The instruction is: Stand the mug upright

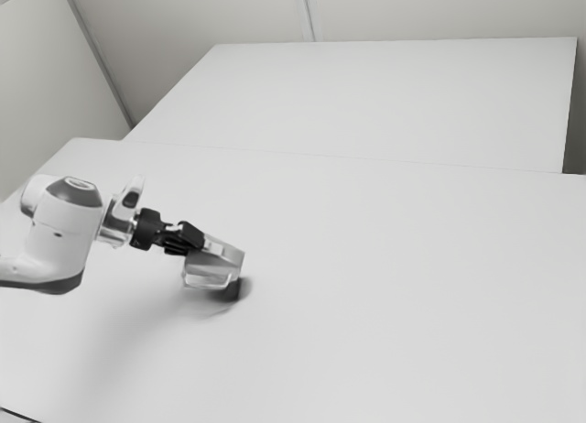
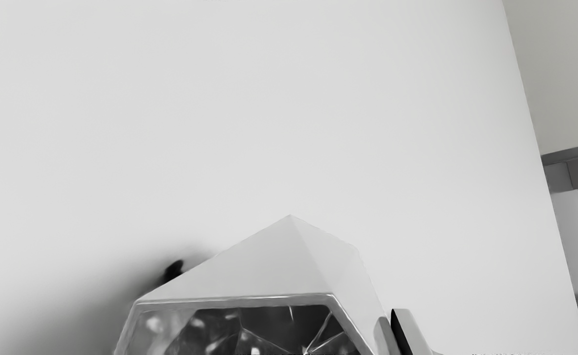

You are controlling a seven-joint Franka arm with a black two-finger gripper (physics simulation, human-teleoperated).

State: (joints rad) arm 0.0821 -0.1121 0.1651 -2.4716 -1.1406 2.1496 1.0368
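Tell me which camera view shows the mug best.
The wrist view: the mug appears large there, its faceted wall and shiny inside showing, though the picture's edge crops it. The exterior view shows it small and tilted.

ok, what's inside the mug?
The wrist view shows faceted, shiny inner walls with bright glints in the mug. The rest is cut off at the picture's edge, so contents there can't be judged.

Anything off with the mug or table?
Yes: the mug is tipped over, its open mouth facing the wrist camera instead of up. A dark shape pokes out past its side; can't tell what it is. No spill visible on the table.
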